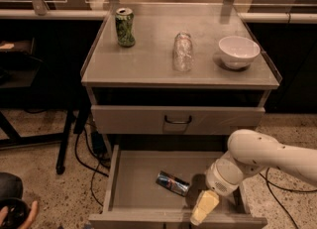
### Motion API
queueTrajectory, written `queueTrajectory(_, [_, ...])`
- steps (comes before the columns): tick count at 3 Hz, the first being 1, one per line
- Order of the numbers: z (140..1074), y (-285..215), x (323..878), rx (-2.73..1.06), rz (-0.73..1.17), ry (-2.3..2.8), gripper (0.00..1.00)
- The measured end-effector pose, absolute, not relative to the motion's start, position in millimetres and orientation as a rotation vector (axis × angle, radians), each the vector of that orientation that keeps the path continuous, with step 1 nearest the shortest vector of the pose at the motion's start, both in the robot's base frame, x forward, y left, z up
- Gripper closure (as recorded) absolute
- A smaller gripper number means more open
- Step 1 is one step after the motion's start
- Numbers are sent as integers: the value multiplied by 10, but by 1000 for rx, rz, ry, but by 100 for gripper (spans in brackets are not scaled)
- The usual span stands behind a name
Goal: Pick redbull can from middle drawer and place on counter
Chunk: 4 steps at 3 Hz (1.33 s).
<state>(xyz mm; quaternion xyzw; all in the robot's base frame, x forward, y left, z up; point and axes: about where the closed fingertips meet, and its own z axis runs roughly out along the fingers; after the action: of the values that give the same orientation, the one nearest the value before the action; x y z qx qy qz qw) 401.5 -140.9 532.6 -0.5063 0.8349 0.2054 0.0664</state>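
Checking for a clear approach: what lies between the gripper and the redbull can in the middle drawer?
Nothing: in the camera view only bare floor of the middle drawer separates the gripper, at the front right, from the lying redbull can.

No writing can be read on the redbull can [172, 183] in the middle drawer [136, 183], nor on the green can [125, 27]. The tool [204, 207] hangs over the drawer's front right.

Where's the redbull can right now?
The redbull can lies on its side in the middle drawer, low in the camera view, left of the end effector.
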Motion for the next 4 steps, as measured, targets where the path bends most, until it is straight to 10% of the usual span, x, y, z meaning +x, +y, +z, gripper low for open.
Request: queueTrajectory(4, [4798,-1048,4385,-1509,618,2471,0])
